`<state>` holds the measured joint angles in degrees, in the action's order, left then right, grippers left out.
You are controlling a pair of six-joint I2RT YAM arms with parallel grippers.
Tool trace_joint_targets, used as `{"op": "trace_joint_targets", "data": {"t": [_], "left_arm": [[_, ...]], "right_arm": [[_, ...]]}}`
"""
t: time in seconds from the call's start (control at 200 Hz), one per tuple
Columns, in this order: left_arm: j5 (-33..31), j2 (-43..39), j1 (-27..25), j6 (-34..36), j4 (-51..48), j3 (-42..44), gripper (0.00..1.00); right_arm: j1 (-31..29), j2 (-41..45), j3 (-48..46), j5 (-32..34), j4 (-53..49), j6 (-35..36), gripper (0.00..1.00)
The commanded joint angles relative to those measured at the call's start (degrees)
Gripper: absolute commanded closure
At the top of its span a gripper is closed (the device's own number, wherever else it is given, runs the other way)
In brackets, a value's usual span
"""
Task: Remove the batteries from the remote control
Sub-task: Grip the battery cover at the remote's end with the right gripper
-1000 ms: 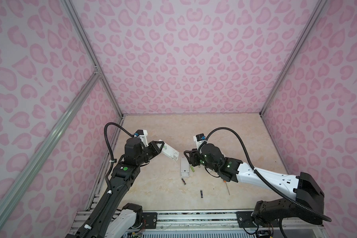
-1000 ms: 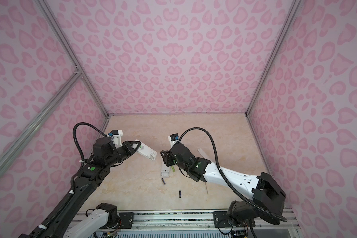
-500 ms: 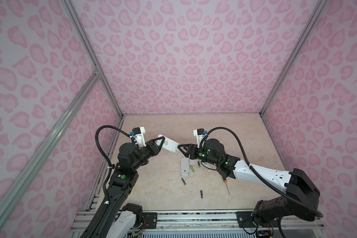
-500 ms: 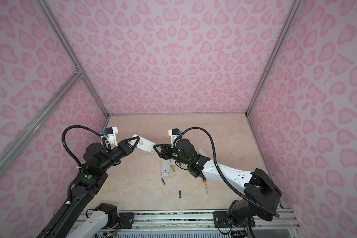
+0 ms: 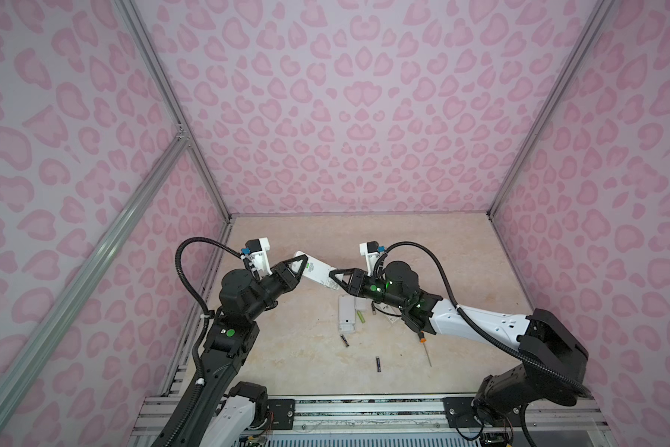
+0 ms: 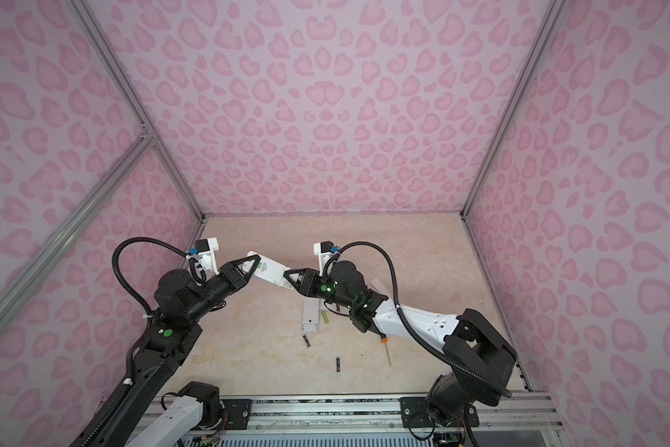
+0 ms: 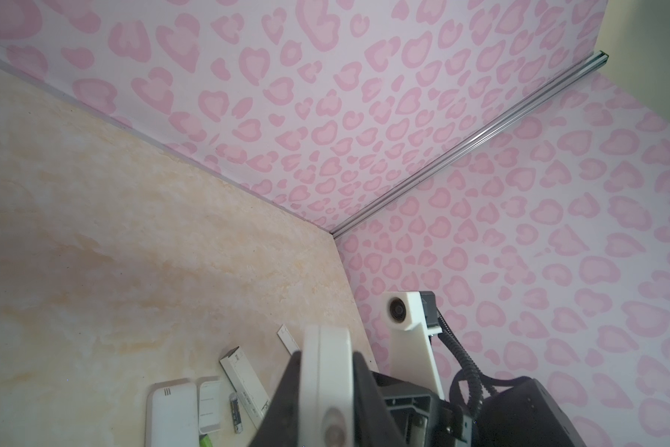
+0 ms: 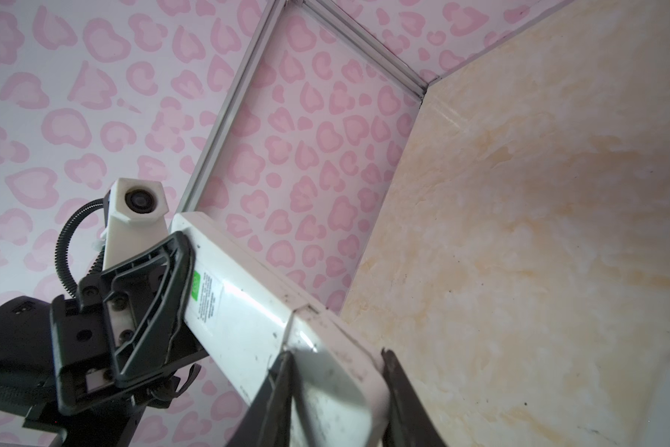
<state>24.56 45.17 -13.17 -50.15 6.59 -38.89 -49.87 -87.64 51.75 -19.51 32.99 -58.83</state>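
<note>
- My left pincer (image 5: pixel 301 268) is clamped on one end of the held remote (image 5: pixel 318 273), which hangs tilted in the air above the surface (image 5: pixel 287 348). My right pincer (image 5: pixel 333 276) is closed around the other end, with its fingers (image 8: pixel 277 402) against both sides in the right wrist view.
- Batteries: a lime green cell (image 5: pixel 360 317) lies just beside a second remote (image 5: pixel 347 315) on the surface. A black cell (image 5: pixel 344 340) and a second black cell (image 5: pixel 378 363) lie nearer the front edge. Any cells inside the held remote are hidden, and a seam (image 8: pixel 291 324) suggests its cover is on.
- Handling, as I judge it: the remote is light, stiff, glossy plastic, so it could slip or twist between two grips. I'd hold it across the narrow sides and slide the cover lengthwise. The cells are small, hard and round, and likely to roll.
- Room: there is bare surface behind and to the left of the arms, and the walls are well apart from both pincers. The screwdriver (image 5: pixel 423 340) and the loose cells lie close to my right arm, so I'd avoid low sweeps there.
</note>
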Motion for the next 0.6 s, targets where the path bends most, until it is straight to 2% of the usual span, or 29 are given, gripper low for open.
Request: {"op": "trace_joint_targets", "data": {"t": [0.0,0.09,0.18,0.24,0.595], "left_arm": [[1.11,-0.17,-0.03,0.22,3.75,0.2,0.96],[0.93,-0.18,-0.03,0.23,3.71,0.31,0.96],[0.83,-0.2,-0.04,0.4,3.52,0.31,0.96],[0.68,-0.26,-0.11,0.6,3.39,0.32,0.96],[-0.45,-1.39,-0.02,0.81,2.64,1.46,0.96]], "right_arm": [[-0.07,-0.24,-1.1,-1.06,0.69,0.85,0.74],[0.12,-0.16,-1.41,-1.02,0.89,0.49,0.74],[0.21,0.18,-1.66,-1.02,0.87,0.38,0.62],[0.21,0.44,-1.9,-0.97,0.84,0.39,0.59],[-0.06,0.53,-3.09,-2.88,0.42,-0.87,0.56]]}}
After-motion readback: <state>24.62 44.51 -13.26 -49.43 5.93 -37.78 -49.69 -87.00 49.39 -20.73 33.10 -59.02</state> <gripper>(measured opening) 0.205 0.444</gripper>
